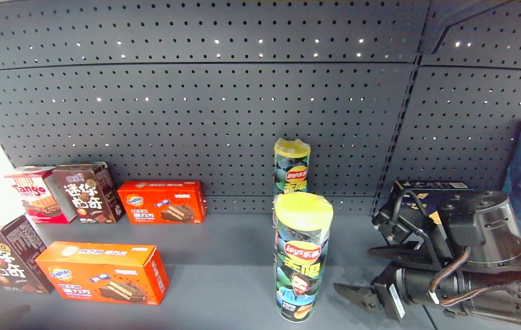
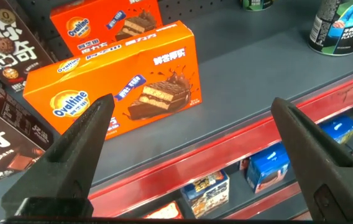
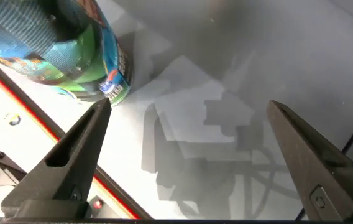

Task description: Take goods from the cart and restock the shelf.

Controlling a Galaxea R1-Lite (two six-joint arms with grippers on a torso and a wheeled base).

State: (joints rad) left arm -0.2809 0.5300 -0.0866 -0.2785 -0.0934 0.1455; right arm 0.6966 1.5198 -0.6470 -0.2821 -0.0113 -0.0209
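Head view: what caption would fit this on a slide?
Right gripper, jaws open, beside the front chip can on the shelf.

So the grey shelf (image 1: pixel 224 243) has a front chip can (image 1: pixel 301 256) standing near its front edge, and a back chip can (image 1: pixel 291 166) behind it at the back edge. Left of them there's a front orange box (image 1: pixel 104 272) and a back orange box (image 1: pixel 163 201). A brown box (image 1: pixel 88 192) and a red-white box (image 1: pixel 36 195) sit toward the back left corner.

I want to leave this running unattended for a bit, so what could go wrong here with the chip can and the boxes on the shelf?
1. The right gripper, open, sits close beside the tall front chip can, which stands near the shelf's front edge. A sideways brush could topple it.
2. The left gripper, open, faces the front orange box near that edge. A nudge could skew it.
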